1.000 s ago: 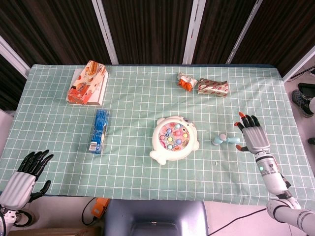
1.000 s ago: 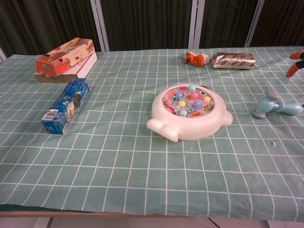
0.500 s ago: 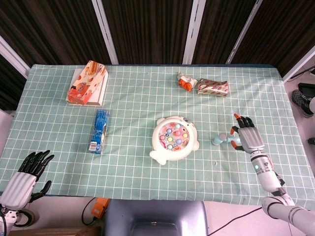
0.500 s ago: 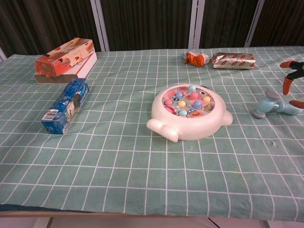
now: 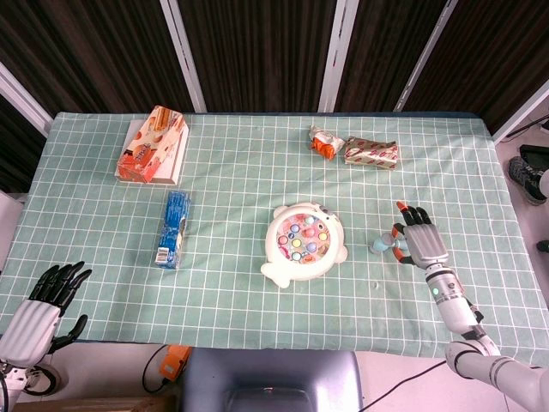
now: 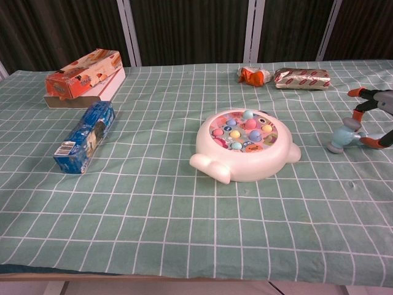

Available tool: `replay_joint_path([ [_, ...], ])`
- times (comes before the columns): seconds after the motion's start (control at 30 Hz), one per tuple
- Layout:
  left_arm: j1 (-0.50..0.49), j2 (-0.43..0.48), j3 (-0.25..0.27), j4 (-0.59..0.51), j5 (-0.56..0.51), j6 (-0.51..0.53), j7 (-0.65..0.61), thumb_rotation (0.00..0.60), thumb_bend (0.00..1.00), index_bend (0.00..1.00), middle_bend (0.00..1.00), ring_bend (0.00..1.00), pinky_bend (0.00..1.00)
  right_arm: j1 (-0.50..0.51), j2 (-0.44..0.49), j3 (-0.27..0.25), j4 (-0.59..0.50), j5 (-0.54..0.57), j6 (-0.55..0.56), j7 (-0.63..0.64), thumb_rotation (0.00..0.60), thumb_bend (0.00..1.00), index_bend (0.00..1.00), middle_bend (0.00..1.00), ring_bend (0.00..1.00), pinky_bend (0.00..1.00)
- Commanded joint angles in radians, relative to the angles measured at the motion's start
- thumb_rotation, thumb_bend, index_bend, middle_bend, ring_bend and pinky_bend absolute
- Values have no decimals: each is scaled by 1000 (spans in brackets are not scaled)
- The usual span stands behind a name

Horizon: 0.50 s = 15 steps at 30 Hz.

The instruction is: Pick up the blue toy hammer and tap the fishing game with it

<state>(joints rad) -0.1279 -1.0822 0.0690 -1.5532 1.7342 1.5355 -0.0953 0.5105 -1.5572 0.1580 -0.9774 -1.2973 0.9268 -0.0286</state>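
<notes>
The blue toy hammer (image 5: pixel 382 245) lies on the green checked cloth, right of the white round fishing game (image 5: pixel 302 243). In the chest view only the hammer's head (image 6: pixel 342 136) shows, beside the fishing game (image 6: pixel 245 144). My right hand (image 5: pixel 419 240) hovers over the hammer's handle and hides it. Its orange-tipped fingers (image 6: pixel 357 114) are spread around the handle, with no grip visible. My left hand (image 5: pixel 39 311) hangs off the table's front left corner, fingers apart and holding nothing.
An orange box (image 5: pixel 153 144) sits at the back left, with a blue packet (image 5: pixel 174 228) in front of it. A small orange wrapper (image 5: pixel 324 142) and a silver-red snack packet (image 5: pixel 371 152) lie at the back right. The table's right edge is close to my right hand.
My right hand has moved left from beside the hammer's handle to over it, fingers coming down around it. The hammer and the left hand have stayed put.
</notes>
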Motion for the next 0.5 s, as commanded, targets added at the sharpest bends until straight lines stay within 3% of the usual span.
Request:
replay_joint_path([
  [0.03,0,0,0,0,1,1,-1,600,408,0,0,0,0,2,-1,0,1,1,1,3,600,518,589,0,0,99],
  [0.5,1,0,0,0,1,1,-1,600,409,0,0,0,0,11,-14,-6,9,14,-3,-20,600,520,611,0,0,116],
])
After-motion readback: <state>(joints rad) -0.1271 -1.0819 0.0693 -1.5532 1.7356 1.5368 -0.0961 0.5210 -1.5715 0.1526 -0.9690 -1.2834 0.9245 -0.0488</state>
